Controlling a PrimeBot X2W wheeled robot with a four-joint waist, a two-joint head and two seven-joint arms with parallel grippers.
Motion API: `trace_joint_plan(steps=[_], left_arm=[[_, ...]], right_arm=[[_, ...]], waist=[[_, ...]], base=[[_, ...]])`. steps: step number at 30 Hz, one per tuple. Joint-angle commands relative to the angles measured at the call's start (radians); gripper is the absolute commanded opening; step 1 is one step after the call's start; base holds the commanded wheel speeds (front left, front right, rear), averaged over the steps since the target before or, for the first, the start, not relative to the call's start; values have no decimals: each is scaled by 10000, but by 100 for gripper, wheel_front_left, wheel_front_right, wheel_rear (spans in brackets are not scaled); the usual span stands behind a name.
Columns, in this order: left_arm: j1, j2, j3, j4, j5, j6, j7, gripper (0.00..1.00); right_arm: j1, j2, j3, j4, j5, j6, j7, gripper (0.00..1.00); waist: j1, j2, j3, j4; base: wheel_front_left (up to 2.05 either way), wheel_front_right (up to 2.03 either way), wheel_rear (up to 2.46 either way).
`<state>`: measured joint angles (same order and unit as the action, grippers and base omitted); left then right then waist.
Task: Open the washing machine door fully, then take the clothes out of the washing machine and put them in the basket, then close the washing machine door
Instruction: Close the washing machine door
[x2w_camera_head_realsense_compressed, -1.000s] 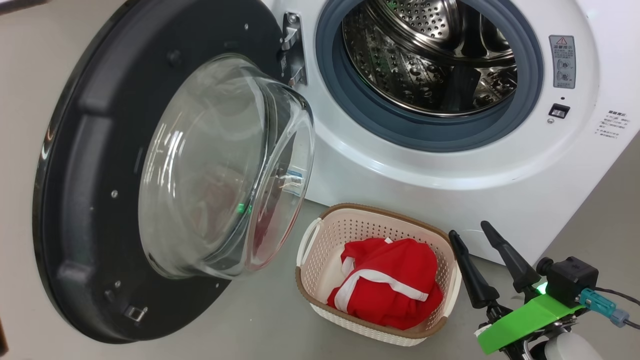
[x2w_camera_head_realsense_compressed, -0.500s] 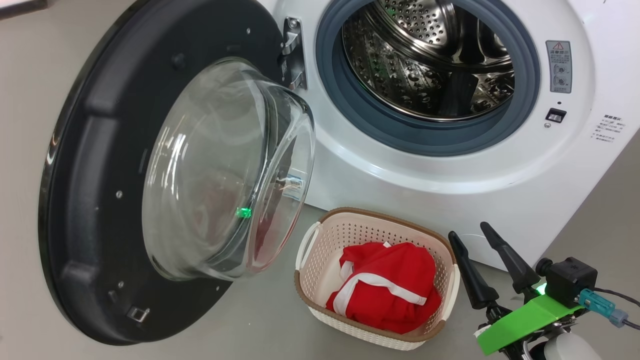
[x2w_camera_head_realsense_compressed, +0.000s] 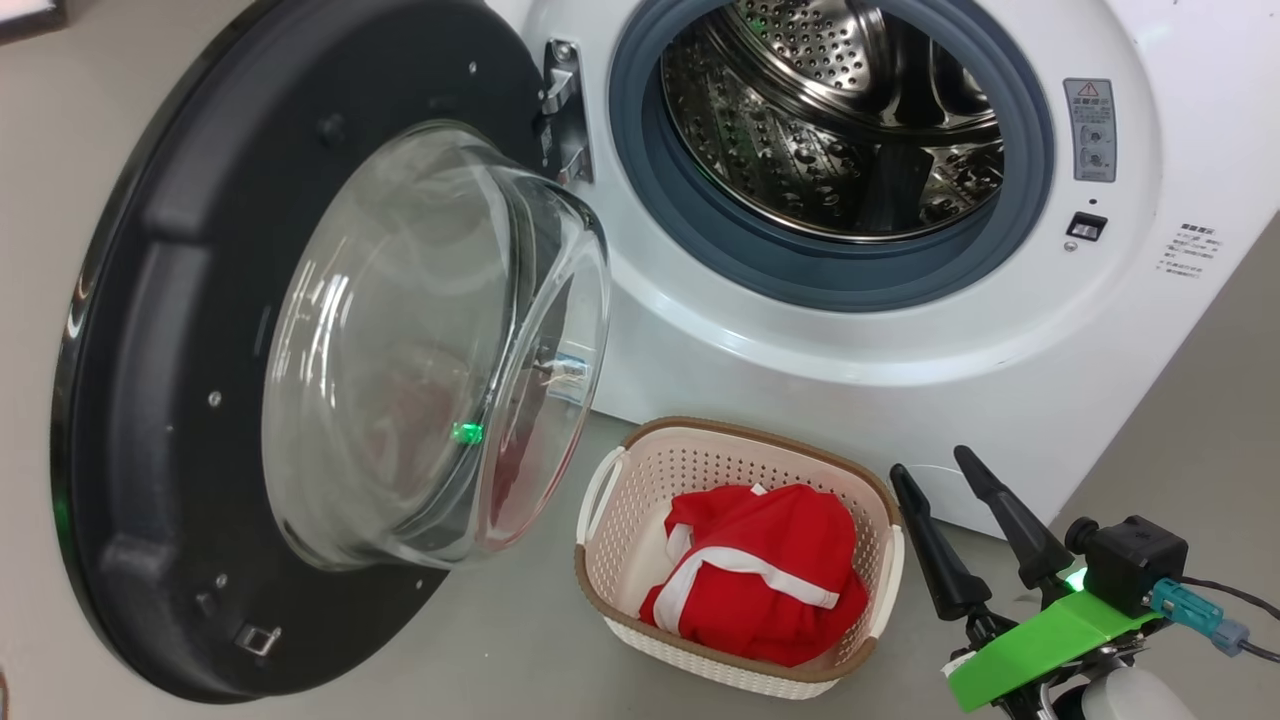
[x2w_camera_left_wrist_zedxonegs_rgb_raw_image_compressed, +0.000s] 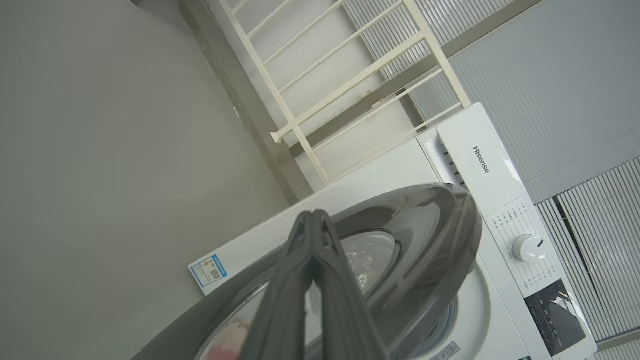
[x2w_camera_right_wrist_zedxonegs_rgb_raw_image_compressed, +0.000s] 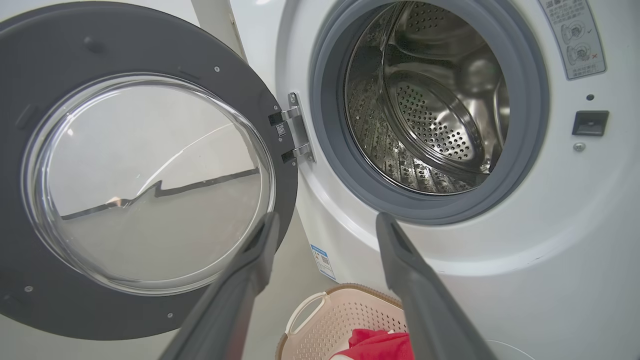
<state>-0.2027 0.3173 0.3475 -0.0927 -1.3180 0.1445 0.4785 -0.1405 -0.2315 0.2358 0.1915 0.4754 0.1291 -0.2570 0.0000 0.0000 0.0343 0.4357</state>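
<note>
In the head view the washing machine door (x2w_camera_head_realsense_compressed: 150, 400) stands wide open at nine o'clock, its glass window (x2w_camera_head_realsense_compressed: 400, 350) bulging toward the camera. In the left wrist view the left gripper (x2w_camera_left_wrist_zedxonegs_rgb_raw_image_compressed: 314, 216) is on the door's far side, its fingers pressed together and holding nothing. It points at the glossy outer face, and I cannot tell whether it touches. The hinge (x2w_camera_head_realsense_compressed: 560, 110) sits at the nine o'clock edge of the opening of the washing machine (x2w_camera_head_realsense_compressed: 800, 370), and the drum (x2w_camera_head_realsense_compressed: 830, 130) at one o'clock looks empty. The basket (x2w_camera_head_realsense_compressed: 720, 465) sits on the floor at five o'clock, just in front of the machine, with the red clothes (x2w_camera_head_realsense_compressed: 770, 590) piled inside. At four o'clock, just beside the basket, the right gripper (x2w_camera_head_realsense_compressed: 930, 461) rests with its fingers spread and empty. Only the closing seems left. To do it well, push with the closed left fingers on the black rim far from the hinge rather than on the glass. Follow the door's arc smoothly and keep the right gripper low and clear. Watch that the window passes above the basket, then press until the latch seats in the latch slot (x2w_camera_head_realsense_compressed: 1087, 226) at three o'clock.
</note>
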Motion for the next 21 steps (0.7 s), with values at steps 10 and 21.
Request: trace_joint_plan(steps=[10, 21], left_arm=[[-391, 721, 281, -290, -1616, 1355, 2292, 0], [268, 1034, -414, -1290, -2122, 1408, 3844, 0]], right_arm=[[26, -22, 161, -203, 0, 16, -48, 100], [96, 2, 195, -190, -6, 16, -48, 100]], waist=[[0, 0, -161, -288], [0, 0, -269, -491]], base=[[0, 0, 0], [0, 0, 0]])
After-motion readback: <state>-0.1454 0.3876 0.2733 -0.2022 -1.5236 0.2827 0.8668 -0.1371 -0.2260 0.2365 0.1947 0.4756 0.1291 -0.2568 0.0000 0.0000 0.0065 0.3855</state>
